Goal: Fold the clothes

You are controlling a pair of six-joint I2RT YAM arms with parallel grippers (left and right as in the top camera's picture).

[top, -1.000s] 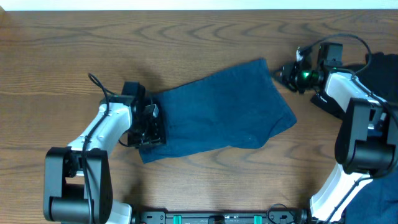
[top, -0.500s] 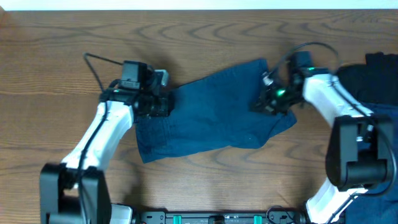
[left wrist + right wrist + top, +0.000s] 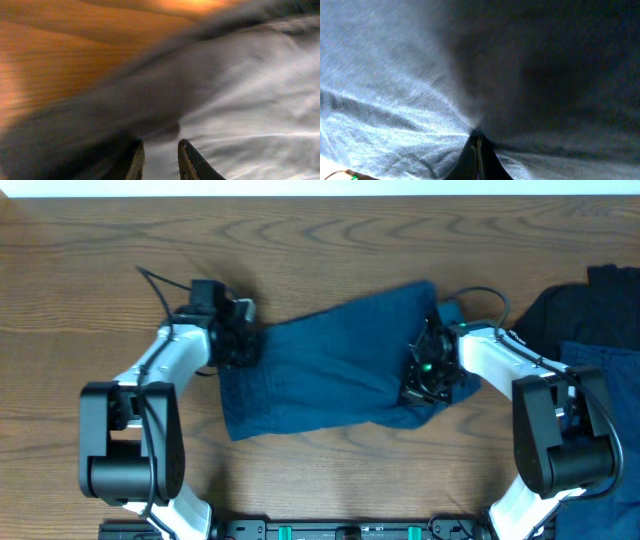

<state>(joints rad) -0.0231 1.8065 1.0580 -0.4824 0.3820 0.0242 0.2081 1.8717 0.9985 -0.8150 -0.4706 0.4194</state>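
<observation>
The dark blue denim shorts [image 3: 330, 370] lie across the middle of the wooden table [image 3: 320, 240]. My left gripper [image 3: 240, 343] is at their upper left corner. In the left wrist view its fingers [image 3: 160, 150] stand a narrow gap apart with denim [image 3: 250, 90] between them. My right gripper [image 3: 420, 375] is on the right end of the shorts, where the corner is folded inward. In the right wrist view it [image 3: 478, 137] is shut, pinching denim [image 3: 395, 75] that wrinkles out from the tips.
More clothes are piled at the right edge: a black top [image 3: 605, 295] and other blue denim [image 3: 605, 375], partly behind my right arm. Bare wood [image 3: 75, 50] shows left of the shorts.
My right gripper came from near the upper right corner down onto the shorts and drew their right corner inward. My left gripper moved from the lower left edge up to the upper left corner.
</observation>
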